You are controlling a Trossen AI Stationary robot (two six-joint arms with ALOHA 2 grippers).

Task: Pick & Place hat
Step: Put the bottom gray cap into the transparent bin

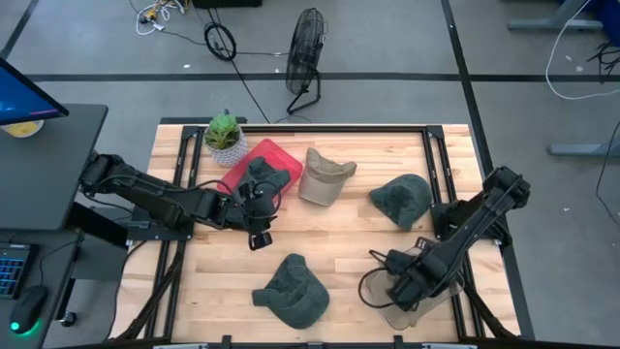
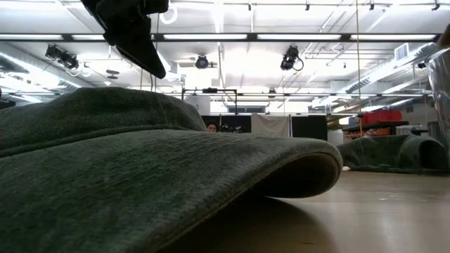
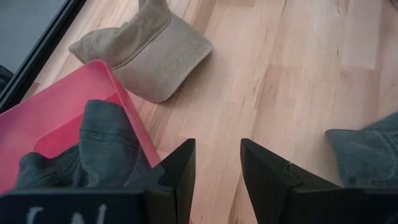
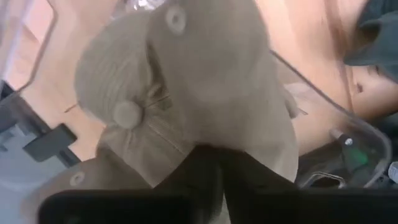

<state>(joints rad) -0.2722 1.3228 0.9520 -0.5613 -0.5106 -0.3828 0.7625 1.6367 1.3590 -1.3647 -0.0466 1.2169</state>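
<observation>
Several hats lie on the wooden table. A dark green hat (image 1: 263,176) rests in the red tray (image 1: 254,155), also seen as green hat (image 3: 102,146) in red tray (image 3: 50,106). My left gripper (image 1: 258,215) (image 3: 216,171) hovers open over the tray's near corner, touching nothing. A tan hat (image 1: 325,176) (image 3: 152,53), a green hat (image 1: 402,199) and another green hat (image 1: 291,291) (image 2: 140,161) lie flat on the wood. My right gripper (image 1: 402,289) (image 4: 219,177) reaches into a clear bin (image 1: 387,291), shut on a tan hat (image 4: 186,81). My right gripper is shut on the tan hat's cloth near its edge (image 4: 214,140), pinched between the two fingers, which come from above, slanting down into the clear bin. The fingers themselves hide the place of contact. The hat's crown spreads out beyond the fingertips, over another tan hat (image 4: 62,186).
A potted plant (image 1: 225,136) stands at the far left corner beside the red tray. Black rails (image 1: 441,165) run along the table's sides. Bare wood (image 1: 339,242) lies open in the table's middle. A fan and cables sit on the floor beyond the far edge.
</observation>
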